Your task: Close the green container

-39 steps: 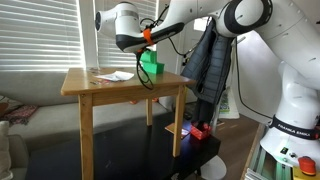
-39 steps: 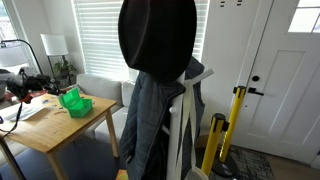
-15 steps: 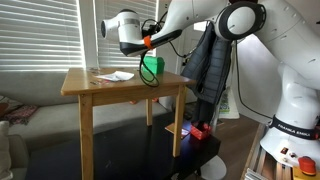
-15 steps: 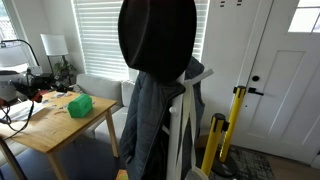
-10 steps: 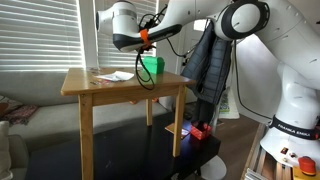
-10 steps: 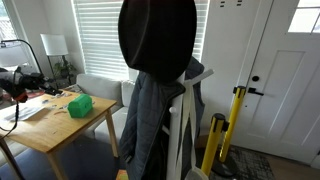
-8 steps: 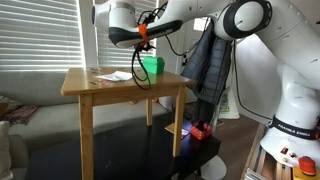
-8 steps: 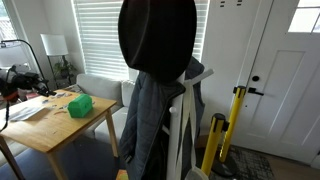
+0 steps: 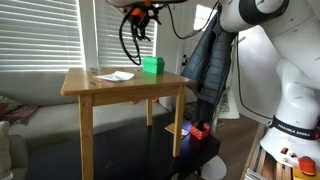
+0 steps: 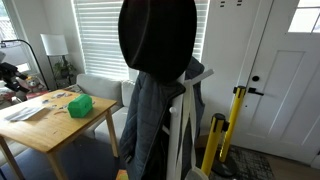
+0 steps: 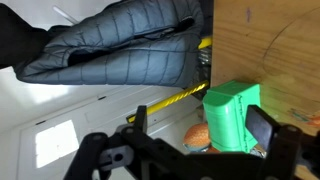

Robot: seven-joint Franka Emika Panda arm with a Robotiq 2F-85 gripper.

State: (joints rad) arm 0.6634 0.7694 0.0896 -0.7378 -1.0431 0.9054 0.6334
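The green container point(image 9: 152, 65) stands on the wooden table point(image 9: 120, 88) with its lid down. It also shows in an exterior view point(image 10: 81, 105) and in the wrist view point(image 11: 232, 115). My gripper point(image 11: 200, 130) is open and empty, its two fingers wide apart. It hangs well above the container, at the top edge of an exterior view point(image 9: 138, 10) and at the far left of an exterior view point(image 10: 12, 78). It touches nothing.
White papers point(image 9: 115, 75) lie on the table beside the container, also seen in an exterior view point(image 10: 25, 112). A dark jacket on a coat rack point(image 9: 210, 60) stands next to the table. A yellow pole point(image 10: 235, 130) leans by the door. Window blinds are behind.
The container's lid went from open to shut. Since then my gripper has risen up and away from the container, open and empty.
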